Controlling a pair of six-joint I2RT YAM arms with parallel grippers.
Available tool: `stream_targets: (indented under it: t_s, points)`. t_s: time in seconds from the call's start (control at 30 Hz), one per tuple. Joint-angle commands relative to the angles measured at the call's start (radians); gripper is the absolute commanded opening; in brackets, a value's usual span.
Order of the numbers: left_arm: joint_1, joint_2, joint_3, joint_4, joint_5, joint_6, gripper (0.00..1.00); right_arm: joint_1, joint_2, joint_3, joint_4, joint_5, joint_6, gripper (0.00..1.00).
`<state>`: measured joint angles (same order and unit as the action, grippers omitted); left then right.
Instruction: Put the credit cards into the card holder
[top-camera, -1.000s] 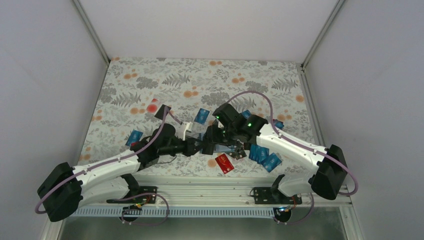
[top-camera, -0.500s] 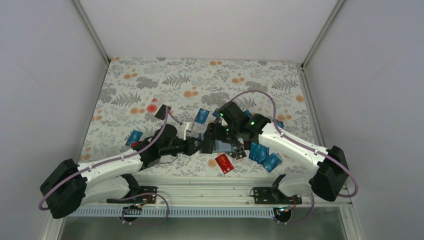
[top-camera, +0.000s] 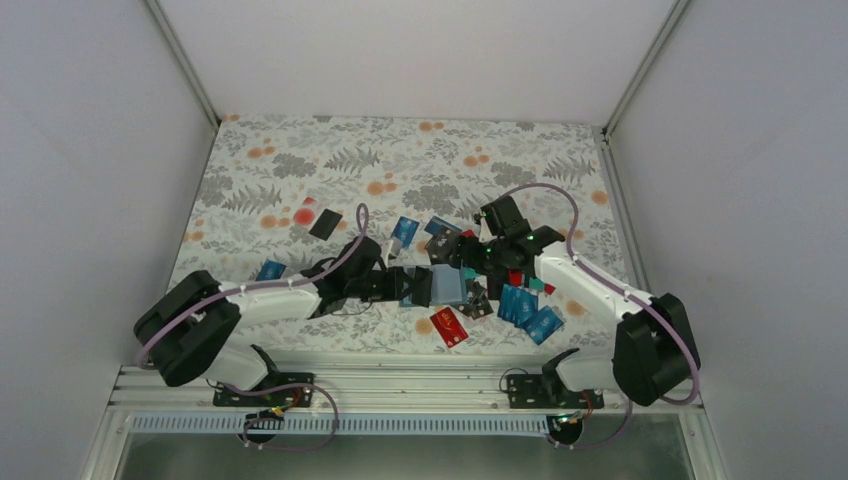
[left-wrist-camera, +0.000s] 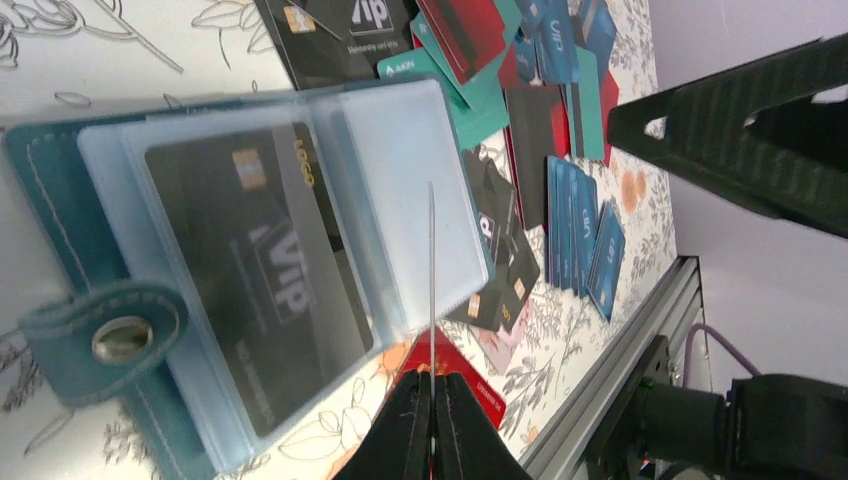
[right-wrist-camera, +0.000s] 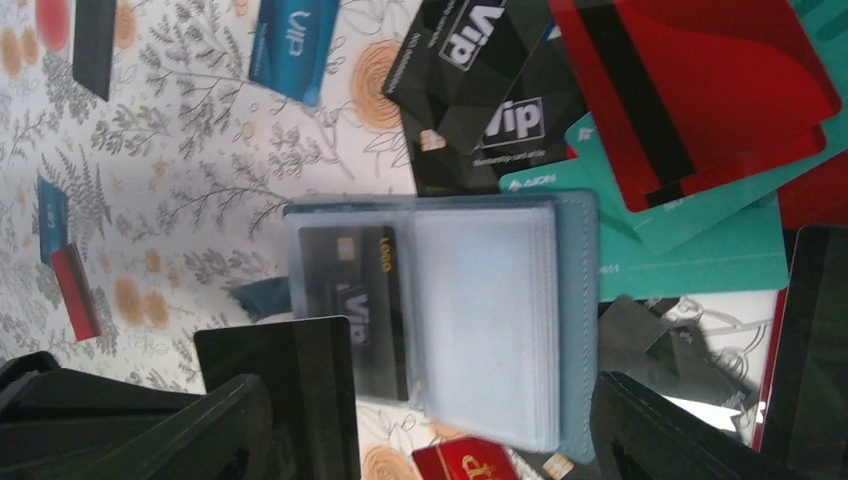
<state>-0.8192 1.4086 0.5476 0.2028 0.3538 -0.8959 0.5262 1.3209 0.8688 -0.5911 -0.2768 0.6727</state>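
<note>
The teal card holder (left-wrist-camera: 60, 200) lies open on the table, clear sleeves up, with a black VIP card in one sleeve (right-wrist-camera: 350, 300). It also shows mid-table in the top view (top-camera: 447, 285). My left gripper (left-wrist-camera: 432, 378) is shut on a black credit card (right-wrist-camera: 300, 380), seen edge-on (left-wrist-camera: 432, 280), just beside the holder's sleeves. My right gripper (right-wrist-camera: 430, 385) hangs open above the holder, one finger on each side, holding nothing. Loose credit cards lie around: black (right-wrist-camera: 470, 60), red (right-wrist-camera: 690, 90), teal (right-wrist-camera: 700, 260) and blue (left-wrist-camera: 585, 235).
A red card (top-camera: 448, 327) lies near the front edge and a row of blue cards (top-camera: 528, 312) to its right. More cards lie at the left: black (top-camera: 323, 223) and blue (top-camera: 268, 270). The metal rail (left-wrist-camera: 620, 350) borders the table's near edge.
My left jaws have closed fully on the black card and that arm has reached right toward the holder. My right jaws have opened wide and that wrist has shifted right.
</note>
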Motion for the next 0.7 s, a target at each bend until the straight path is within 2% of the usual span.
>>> stream_targets:
  t_s: [0.0, 0.23, 0.67]
  points:
    - [0.034, 0.074, 0.073, 0.01, 0.074, -0.01, 0.02, -0.065, 0.059, -0.037, 0.112, -0.082, -0.095, 0.79]
    - [0.067, 0.17, 0.13, -0.036, 0.12, 0.0, 0.02, -0.13, 0.15, -0.047, 0.168, -0.144, -0.154, 0.67]
    - [0.087, 0.194, 0.149, -0.077, 0.15, -0.005, 0.02, -0.158, 0.254, -0.077, 0.223, -0.188, -0.193, 0.47]
